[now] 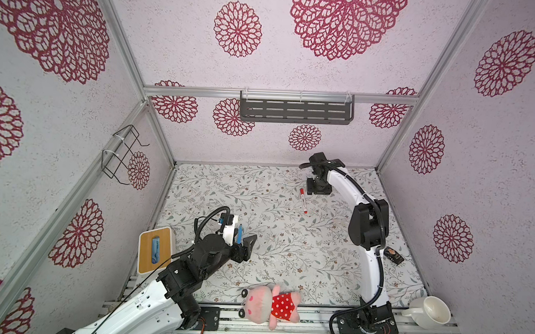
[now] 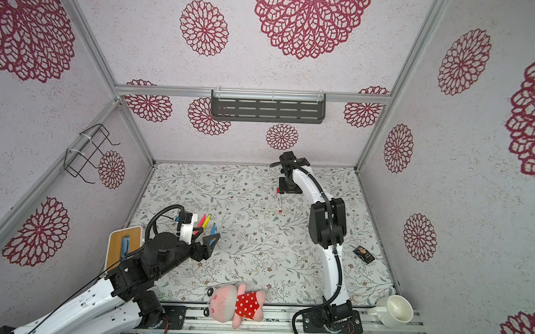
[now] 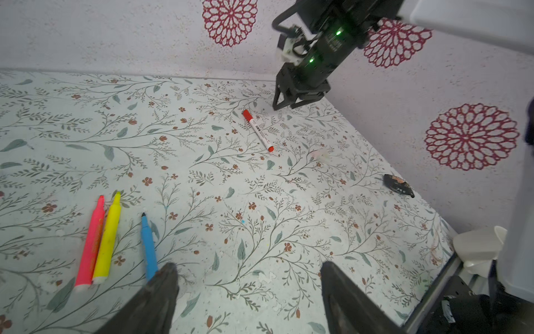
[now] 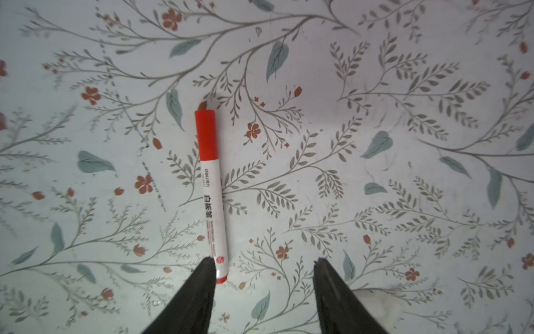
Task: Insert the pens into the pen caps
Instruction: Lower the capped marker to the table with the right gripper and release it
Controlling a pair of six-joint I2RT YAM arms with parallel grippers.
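Note:
A white-barrelled pen lies flat on the floral table, with a red cap seated on one end. It also shows in both top views. My right gripper hangs open just over the pen's other end, which lies beside one fingertip. Pink, yellow and blue pens lie side by side at the left. The blue one's dark tip is bare. My left gripper stands open and empty next to the blue pen. No loose pen caps are in view.
A pink plush toy lies at the front edge. A white mug sits at the front right, and a wooden-topped box at the left edge. A small dark object lies near the right wall.

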